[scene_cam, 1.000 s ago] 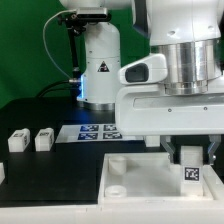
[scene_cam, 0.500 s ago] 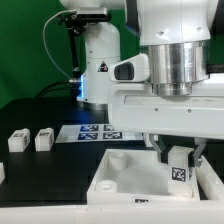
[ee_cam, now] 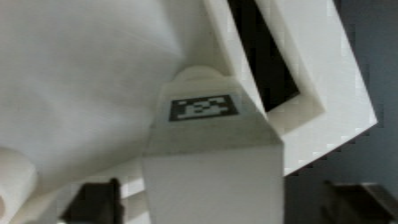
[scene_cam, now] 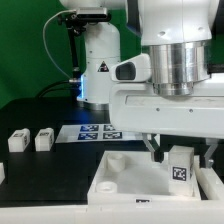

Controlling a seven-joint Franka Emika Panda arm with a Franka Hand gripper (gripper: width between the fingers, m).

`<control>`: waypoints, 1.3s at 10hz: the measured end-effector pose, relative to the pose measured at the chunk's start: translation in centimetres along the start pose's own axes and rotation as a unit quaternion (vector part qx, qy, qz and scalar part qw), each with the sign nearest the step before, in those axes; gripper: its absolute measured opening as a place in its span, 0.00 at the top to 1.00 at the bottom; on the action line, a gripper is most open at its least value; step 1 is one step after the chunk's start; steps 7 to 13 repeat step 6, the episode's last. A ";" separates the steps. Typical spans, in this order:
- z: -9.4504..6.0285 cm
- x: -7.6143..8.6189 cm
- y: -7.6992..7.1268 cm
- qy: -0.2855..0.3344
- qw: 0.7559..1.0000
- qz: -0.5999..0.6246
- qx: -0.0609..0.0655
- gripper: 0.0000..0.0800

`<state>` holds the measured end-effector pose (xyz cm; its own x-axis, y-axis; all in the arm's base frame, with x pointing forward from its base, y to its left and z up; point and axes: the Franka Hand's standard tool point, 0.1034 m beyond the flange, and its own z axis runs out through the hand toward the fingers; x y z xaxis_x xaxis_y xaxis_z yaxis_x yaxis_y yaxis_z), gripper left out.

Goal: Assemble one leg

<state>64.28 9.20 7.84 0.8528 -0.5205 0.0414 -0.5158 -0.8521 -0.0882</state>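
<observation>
Fingers of the end effector (scene_cam: 180, 158) are opening around the small white rectangular block-shaped leg (scene_cam: 180, 167), whose black-and-white square tag faces the exterior camera; the dark fingertips (scene_cam: 156, 153) show on either side of it. The leg stands upright on the large flat white square plate with round corner sockets (scene_cam: 128, 181), toward the plate's side on the exterior view's right. The step in hand looks like releasing the leg; the next move would call for seating it, probably with a twist. Farther out, two spare small white block legs (scene_cam: 30, 140) stand on the dark counter (scene_cam: 60, 165) at the exterior view's left, and the marker board (scene_cam: 92, 130) lies behind the plate. The exterior view gives this whole layout but hides the socket under the arm. The wrist view shows only the leg (ee_cam: 214, 150) up close, tag and tapering sides, against the plate's pale surface (ee_cam: 80, 70) and its edge.
</observation>
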 end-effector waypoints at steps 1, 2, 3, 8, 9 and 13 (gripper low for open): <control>-0.1 0.0 -0.1 0.001 1.000 0.000 0.001 0.24; -0.4 0.1 -0.2 0.002 1.000 0.000 0.002 0.20; -0.9 0.2 -0.3 0.005 1.000 0.000 0.005 0.19; -1.3 0.2 -0.3 0.005 1.000 0.001 0.007 0.19; -1.3 0.2 -0.3 0.005 1.000 0.001 0.007 0.19; -1.3 0.2 -0.3 0.005 1.000 0.001 0.007 0.19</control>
